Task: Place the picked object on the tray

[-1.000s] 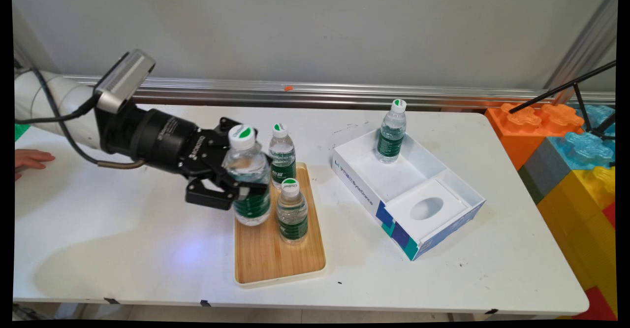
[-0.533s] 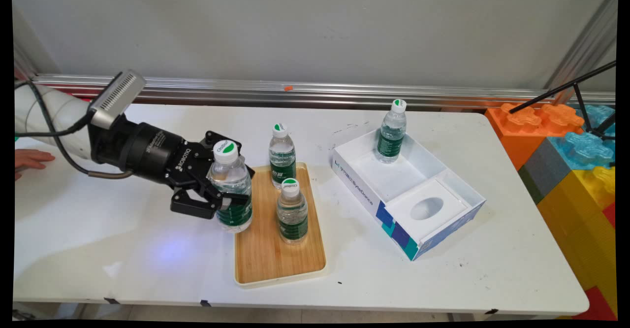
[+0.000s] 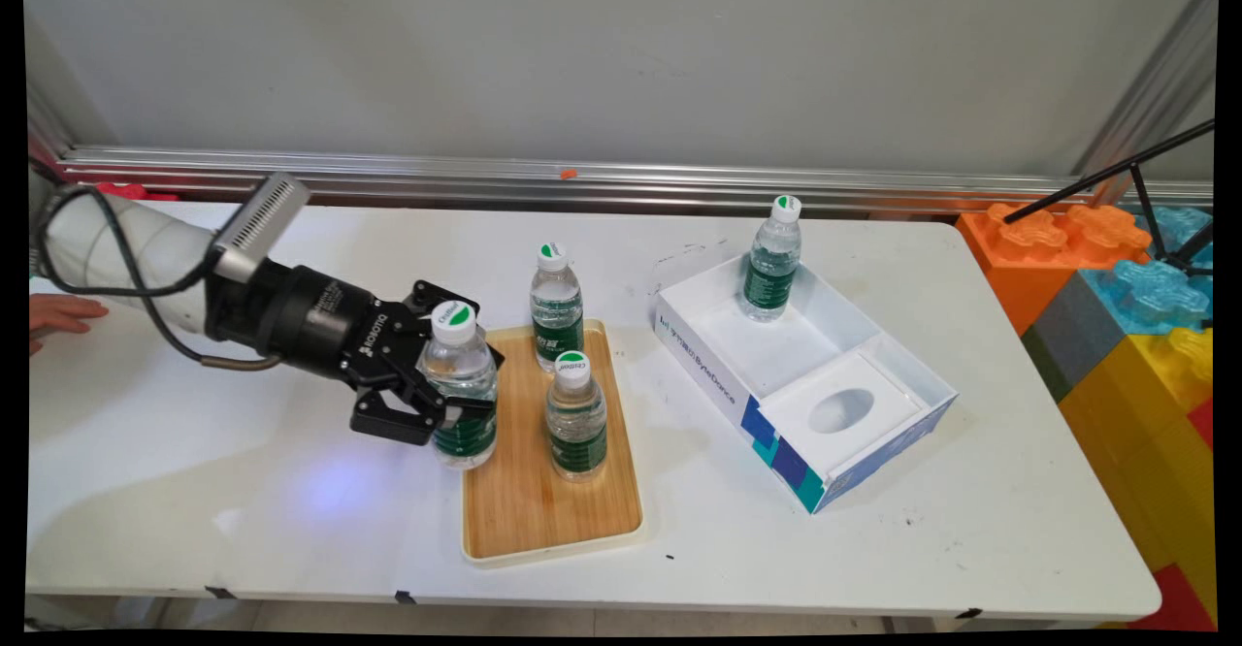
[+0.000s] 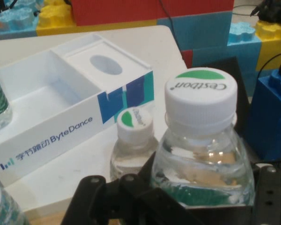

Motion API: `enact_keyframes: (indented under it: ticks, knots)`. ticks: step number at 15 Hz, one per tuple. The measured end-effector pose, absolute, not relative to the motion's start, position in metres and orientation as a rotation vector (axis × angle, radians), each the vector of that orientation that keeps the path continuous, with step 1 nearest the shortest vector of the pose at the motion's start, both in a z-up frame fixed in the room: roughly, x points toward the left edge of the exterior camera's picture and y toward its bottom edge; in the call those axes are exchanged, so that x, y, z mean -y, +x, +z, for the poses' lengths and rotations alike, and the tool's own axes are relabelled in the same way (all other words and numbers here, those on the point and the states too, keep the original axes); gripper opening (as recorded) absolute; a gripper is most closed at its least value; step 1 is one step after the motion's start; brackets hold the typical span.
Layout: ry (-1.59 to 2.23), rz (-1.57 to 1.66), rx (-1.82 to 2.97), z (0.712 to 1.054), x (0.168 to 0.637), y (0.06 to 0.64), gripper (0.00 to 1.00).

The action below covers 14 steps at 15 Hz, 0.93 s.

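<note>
My gripper (image 3: 456,403) (image 4: 196,206) is shut on a clear water bottle (image 3: 462,389) (image 4: 201,154) with a green label and a white cap. It holds the bottle upright at the left edge of a wooden tray (image 3: 543,510). Whether the bottle's base touches the tray I cannot tell. Two more such bottles stand on the tray: one at its far end (image 3: 556,308) and one in the middle (image 3: 575,418) (image 4: 132,143). To the right lies an open white ByteDance box (image 3: 873,345) (image 4: 56,136), with another bottle (image 3: 771,260) upright in its far compartment.
Big orange, blue and yellow toy blocks (image 3: 1126,287) are stacked past the table's right end, with a black stand's legs (image 3: 1145,180) above them. A person's hand (image 3: 58,314) rests on the table at the far left. An aluminium rail (image 3: 631,185) runs along the back edge.
The gripper has carried its bottle down and to the left, from above the tray's far left part to the tray's left edge. The other bottles and the box have not moved.
</note>
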State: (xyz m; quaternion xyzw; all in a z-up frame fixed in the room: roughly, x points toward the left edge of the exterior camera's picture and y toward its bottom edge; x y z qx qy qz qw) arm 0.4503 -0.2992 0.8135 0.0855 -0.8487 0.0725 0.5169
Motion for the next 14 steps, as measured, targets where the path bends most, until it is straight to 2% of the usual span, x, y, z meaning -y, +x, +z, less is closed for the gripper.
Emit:
enact_keyframes:
  ticks: [14]
  knots:
    - [0.197,0.137,2.076,0.762,0.317,0.443,0.00]
